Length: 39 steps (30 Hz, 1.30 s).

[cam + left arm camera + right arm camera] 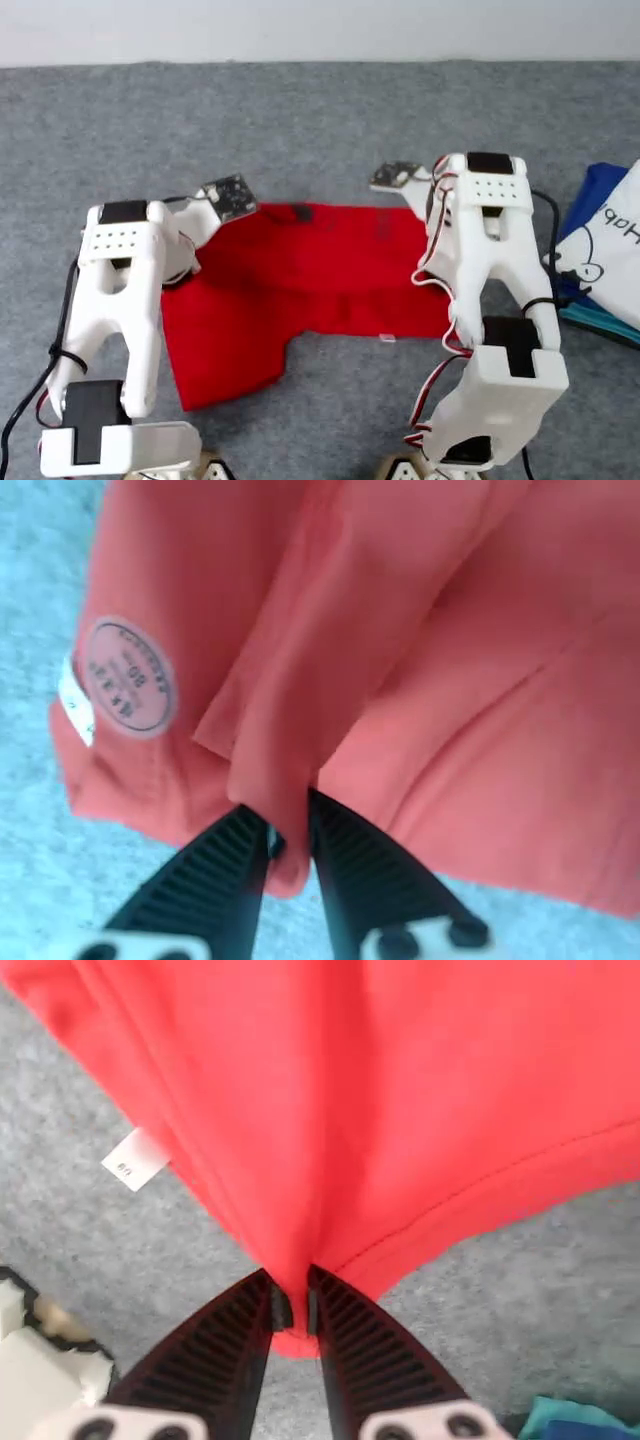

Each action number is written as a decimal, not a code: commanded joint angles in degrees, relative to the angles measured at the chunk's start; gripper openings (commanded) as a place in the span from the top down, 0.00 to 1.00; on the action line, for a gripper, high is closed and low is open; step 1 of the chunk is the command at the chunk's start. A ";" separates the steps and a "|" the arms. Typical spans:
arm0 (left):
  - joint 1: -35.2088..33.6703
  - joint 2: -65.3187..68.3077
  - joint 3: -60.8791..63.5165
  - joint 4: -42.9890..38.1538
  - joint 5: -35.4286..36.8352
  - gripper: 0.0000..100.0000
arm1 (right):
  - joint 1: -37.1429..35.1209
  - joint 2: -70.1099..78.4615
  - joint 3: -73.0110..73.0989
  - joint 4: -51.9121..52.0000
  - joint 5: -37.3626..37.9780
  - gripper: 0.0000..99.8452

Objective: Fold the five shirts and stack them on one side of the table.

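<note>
- High view: red shirt (300,290) lies on the worktop (300,120), between both arms.
- Clamped on a fabric fold each: left gripper (288,830), right gripper (292,1310).
- Cloth judged soft, light, limp; best held at hems or corners.

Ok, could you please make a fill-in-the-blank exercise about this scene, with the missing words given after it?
1. The shirt spread between the two arms is ___.
2. The left arm's fingers and the right arm's fingers are both ___ on it.
3. The pile of other shirts lies beside the ___ arm.
4. The table has a ___ cover.
Missing words: red; shut; right; grey.
</note>
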State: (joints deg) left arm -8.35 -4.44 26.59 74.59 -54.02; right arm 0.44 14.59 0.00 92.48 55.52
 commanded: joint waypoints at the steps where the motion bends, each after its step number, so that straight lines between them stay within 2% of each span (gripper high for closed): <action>1: -0.18 -0.88 -0.13 2.64 -2.11 0.99 | 0.13 -1.27 0.44 0.66 -0.18 0.99; 9: -0.26 -0.88 -0.22 5.45 -3.60 0.99 | 3.65 -0.84 1.58 0.66 1.41 0.99; 12: -0.26 -0.88 -0.57 6.68 -6.33 0.99 | 3.82 -0.84 1.58 0.75 1.41 0.99; 20: -6.59 -0.88 -3.12 9.41 -12.04 0.99 | 3.38 -0.75 1.58 0.75 1.41 0.99; 28: -7.21 -0.88 -3.12 10.73 -12.04 0.98 | 3.38 -1.19 1.32 2.42 1.23 0.98; 30: -7.74 -0.88 -3.12 10.73 -12.04 0.96 | 3.38 -1.27 1.23 4.53 1.14 0.94; 35: -10.55 -2.64 -3.38 10.81 -11.87 0.89 | 4.44 -1.54 1.23 9.54 1.14 0.73; 39: -11.16 -7.82 -3.03 13.10 -11.96 0.88 | 4.53 -4.09 1.23 9.45 1.14 0.72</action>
State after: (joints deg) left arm -18.90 -6.99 25.45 85.58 -65.71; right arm 4.66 14.42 1.93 100.13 56.40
